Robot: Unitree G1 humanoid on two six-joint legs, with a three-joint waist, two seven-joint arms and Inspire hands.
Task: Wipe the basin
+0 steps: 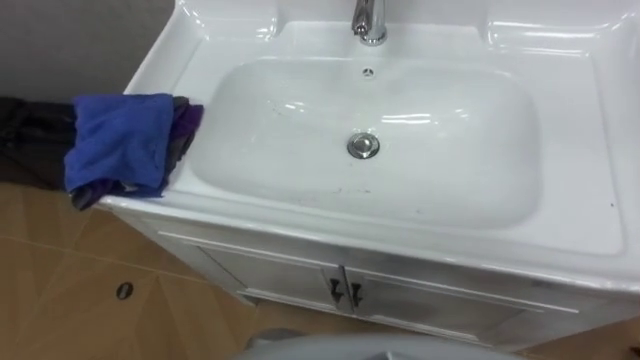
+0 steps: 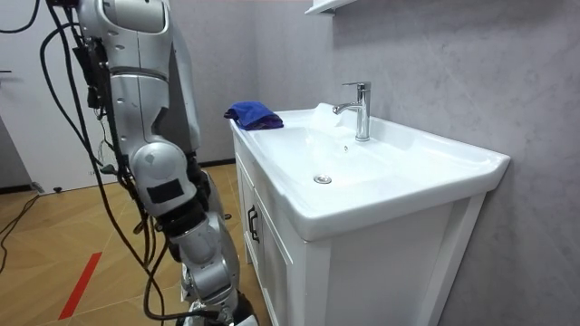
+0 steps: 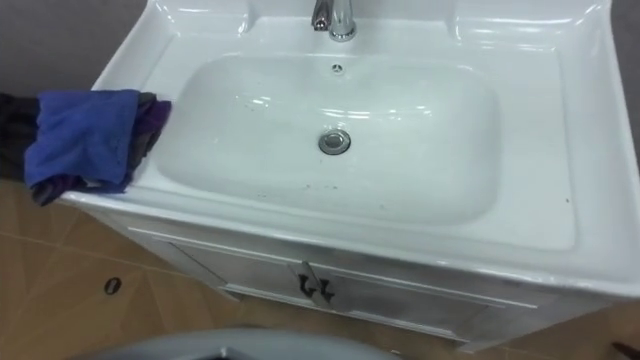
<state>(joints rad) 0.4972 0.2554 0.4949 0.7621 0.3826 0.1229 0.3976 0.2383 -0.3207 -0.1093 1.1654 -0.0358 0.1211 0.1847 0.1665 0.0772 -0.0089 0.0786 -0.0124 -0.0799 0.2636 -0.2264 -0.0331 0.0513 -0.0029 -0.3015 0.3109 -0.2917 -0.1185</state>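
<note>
The basin (image 1: 440,120) fills the middle and right of the left eye view, a white bowl sunk into a white counter, with the drain (image 1: 363,145) at its centre and the foot of the faucet (image 1: 368,20) at the top edge. A few small dark specks lie along the near slope of the bowl, below the drain; otherwise the surface looks glossy. A crumpled blue cloth (image 1: 120,140) sits at the left of the frame, draped over the counter's left edge just beside the bowl, with a darker purple fold showing at its right side. In the room view the robot stands at the left of the frame, before the cabinet (image 2: 272,244), and the cloth (image 2: 254,114) rests on the far corner of the counter. This layout would fit a cloth waiting to be used as well as one laid down after wiping, and the specks alone do not settle which. If wiping is in hand, doing it well means pressing the cloth flat, working from the rim down toward the drain, and covering the near slope where the specks lie, steering clear of the faucet. Neither hand's fingers can be read here, so I cannot tell whether they are released or clenched; nothing visibly grips the cloth.
</note>
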